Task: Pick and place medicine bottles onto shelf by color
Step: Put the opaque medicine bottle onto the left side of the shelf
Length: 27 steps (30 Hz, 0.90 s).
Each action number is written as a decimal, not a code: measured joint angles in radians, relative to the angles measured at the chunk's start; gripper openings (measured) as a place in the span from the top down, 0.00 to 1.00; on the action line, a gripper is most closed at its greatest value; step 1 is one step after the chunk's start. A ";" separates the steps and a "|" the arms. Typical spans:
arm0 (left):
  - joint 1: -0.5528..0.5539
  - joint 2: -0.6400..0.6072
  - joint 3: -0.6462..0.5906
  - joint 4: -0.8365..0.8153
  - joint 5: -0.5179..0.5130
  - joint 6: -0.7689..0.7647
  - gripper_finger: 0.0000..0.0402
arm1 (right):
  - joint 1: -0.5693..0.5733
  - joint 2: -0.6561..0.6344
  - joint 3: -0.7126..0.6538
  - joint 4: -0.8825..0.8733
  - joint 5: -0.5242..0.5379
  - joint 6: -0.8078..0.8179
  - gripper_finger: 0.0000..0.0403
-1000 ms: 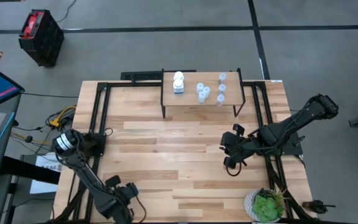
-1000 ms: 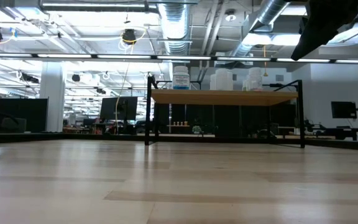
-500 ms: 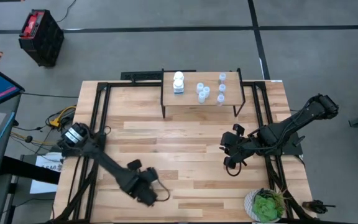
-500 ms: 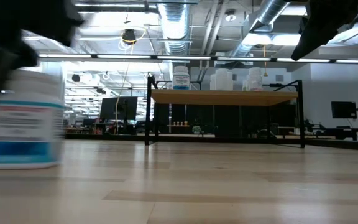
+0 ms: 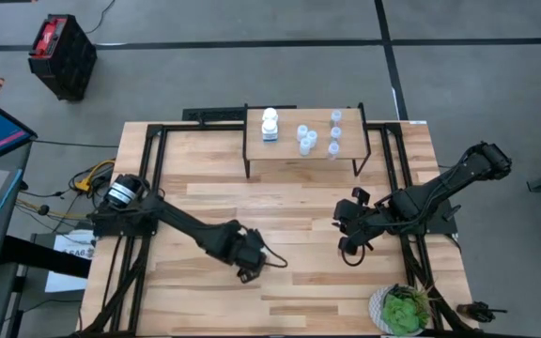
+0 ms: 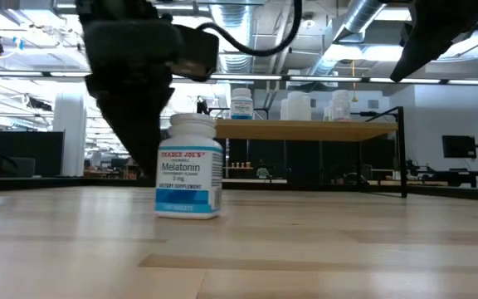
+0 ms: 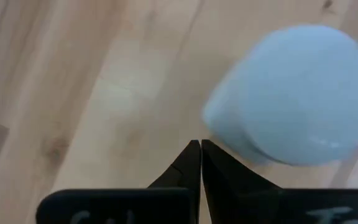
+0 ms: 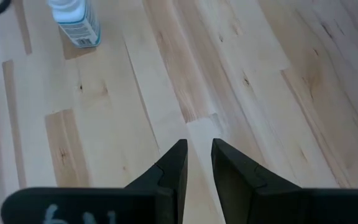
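Observation:
A white medicine bottle [image 6: 189,170] with a blue label stands upright on the table near its middle; it also shows in the left wrist view [image 7: 291,93] and the right wrist view [image 8: 73,22]. My left gripper [image 7: 199,146] is shut, low over the table [image 5: 247,268], right beside this bottle. My right gripper [image 8: 197,149] hovers narrowly open and empty at the table's right [image 5: 344,235]. The shelf [image 5: 289,152] stands at the far edge. It carries white bottles [image 5: 270,124] on its left and pale translucent ones [image 5: 305,139] on its right. My left gripper stands with its shut fingers [image 6: 149,145] against the bottle's side [image 6: 163,162], on the side toward the table's left. The fingers come down from above, slanting. The bottle stands upright with its base on the table.
A green potted plant [image 5: 402,310] sits at the near right corner. The shelf's black legs [image 6: 197,149] stand on the far part of the table. Bare wood [image 5: 289,202] lies between the shelf and both grippers.
My left gripper has swept from the table's near left corner toward its middle, going right and away from the near edge. The white bottle has slid along the table with it, staying upright, from close to the low camera to farther out.

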<state>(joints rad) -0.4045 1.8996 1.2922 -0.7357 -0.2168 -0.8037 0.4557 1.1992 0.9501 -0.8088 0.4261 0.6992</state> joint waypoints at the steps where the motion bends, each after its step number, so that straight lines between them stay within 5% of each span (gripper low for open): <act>1: 0.009 0.000 0.000 -0.006 0.006 0.007 1.00 | 0.000 0.000 0.000 0.000 -0.006 0.000 0.76; 12: 0.026 -0.002 0.098 -0.251 0.072 0.219 1.00 | 0.000 0.000 0.000 0.000 -0.007 -0.004 0.76; 19: 0.017 -0.001 0.113 -0.215 0.384 0.298 1.00 | 0.000 0.000 0.000 0.001 -0.003 -0.003 0.76; 27: -0.024 0.000 0.113 -0.051 0.267 0.206 1.00 | 0.000 0.000 0.000 0.001 -0.003 -0.001 0.76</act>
<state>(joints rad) -0.4288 1.8992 1.4055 -0.7865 0.0498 -0.5980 0.4557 1.1995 0.9501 -0.8082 0.4232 0.6987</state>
